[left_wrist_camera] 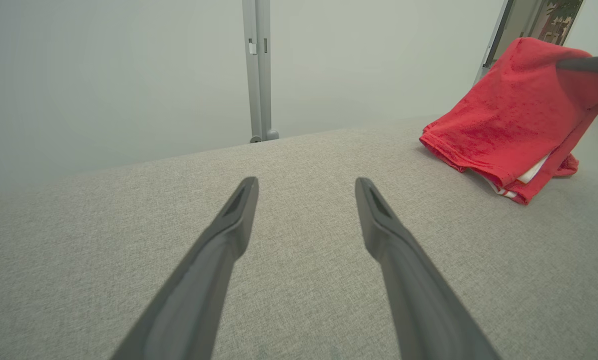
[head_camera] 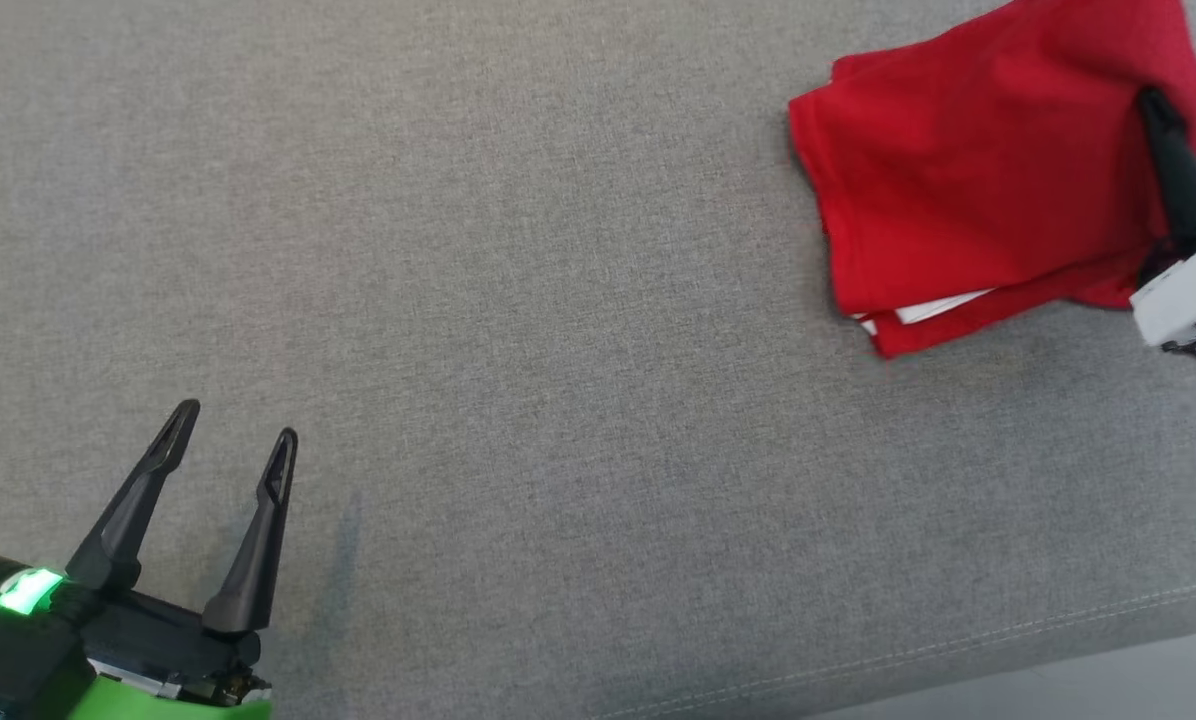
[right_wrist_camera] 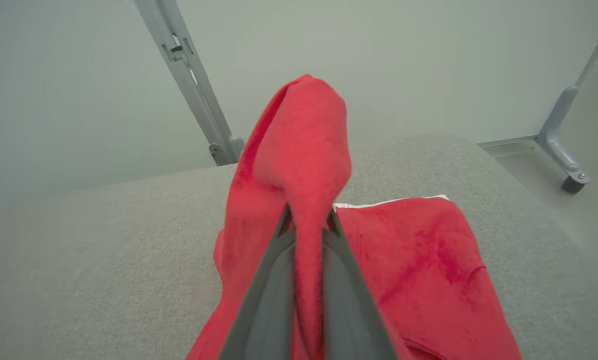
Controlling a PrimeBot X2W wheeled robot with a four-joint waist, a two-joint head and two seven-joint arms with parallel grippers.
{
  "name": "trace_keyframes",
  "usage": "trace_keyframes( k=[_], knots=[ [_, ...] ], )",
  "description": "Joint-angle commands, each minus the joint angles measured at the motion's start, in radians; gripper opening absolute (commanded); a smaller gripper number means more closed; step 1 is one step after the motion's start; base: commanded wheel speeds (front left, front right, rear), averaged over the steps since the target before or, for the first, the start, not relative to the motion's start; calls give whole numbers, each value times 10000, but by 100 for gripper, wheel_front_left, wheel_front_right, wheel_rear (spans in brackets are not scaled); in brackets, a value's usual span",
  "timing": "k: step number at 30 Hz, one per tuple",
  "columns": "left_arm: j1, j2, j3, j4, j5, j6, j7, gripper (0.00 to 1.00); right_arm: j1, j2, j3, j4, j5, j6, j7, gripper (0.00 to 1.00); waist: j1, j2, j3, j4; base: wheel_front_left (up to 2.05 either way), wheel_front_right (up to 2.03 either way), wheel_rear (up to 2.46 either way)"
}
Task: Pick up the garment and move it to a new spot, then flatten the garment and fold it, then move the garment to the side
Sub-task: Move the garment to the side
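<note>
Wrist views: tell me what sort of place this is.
Probably a robot test room, not a home: a grey fabric-covered table, a bare pale wall, a metal post and a castored frame leg beyond it.

Open and unobstructed across grey woven fabric surface [head_camera: 518,330], left and centre. Blocked at far right by folded red cloth garment [head_camera: 968,170], one edge raised.

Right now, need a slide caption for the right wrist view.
Right gripper pinches a raised fold of the red garment; the rest lies on the grey surface.
</note>
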Motion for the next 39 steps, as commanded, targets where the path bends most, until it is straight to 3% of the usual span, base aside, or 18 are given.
trace_keyframes(
  k=[1, 6, 11, 12, 13, 14, 20, 24, 30, 39],
  knots=[
    [-192, 112, 59, -52, -142, 11, -31, 100, 98, 128, -219, -336, -162, 1, 225, 0, -1, 0, 628, -184, 0, 0, 0],
    [-344, 370, 155, -233, -300, 11, -33, 100, 246, 763, -1621, -2312, -1155, 1, 1756, 0, -1, 0, 1076, -96, 0, 0, 0],
    [-518, 587, 228, -342, -461, 11, -33, 100, 138, 1158, -2333, -3031, -2184, 1, 2344, 0, -1, 0, 1467, -55, 0, 0, 0],
    [-559, 626, 215, -360, -485, 11, -31, 100, 121, 1248, -2412, -3029, -2507, 1, 2286, 17, -1, 0, 1521, -39, 0, 0, 0],
    [-588, 659, 197, -375, -497, 11, -33, 100, 105, 1331, -2491, -2960, -2856, 1, 2187, 93, -1, 0, 1570, -16, 0, 0, 0],
    [-627, 683, 172, -386, -524, 11, -33, 100, 70, 1406, -2576, -2884, -3230, 0, 2039, 100, -1, 0, 1611, 12, 0, 0, 0],
    [-762, 711, 163, -360, -678, 11, -31, 100, -197, 1750, -3150, -2514, -5544, 0, 640, 100, -1, 0, 1587, 160, 0, 0, 0],
    [-703, 588, 150, -181, -702, 11, -33, 100, -231, 1944, -2843, -2304, -6370, 0, -671, 100, -1, 0, 1290, 214, 0, 0, 0],
    [-550, 244, 80, 117, -703, 11, -31, 100, 101, 2188, -1969, -1719, -6334, 0, -2004, 100, -1, 0, 655, 289, 0, 0, 0],
    [-177, -941, 510, 1295, -850, 13, -33, 100, 1415, 2436, -14, -143, -5751, -2, -4237, 100, -1, 0, -968, 823, 0, 0, 0]
  ],
)
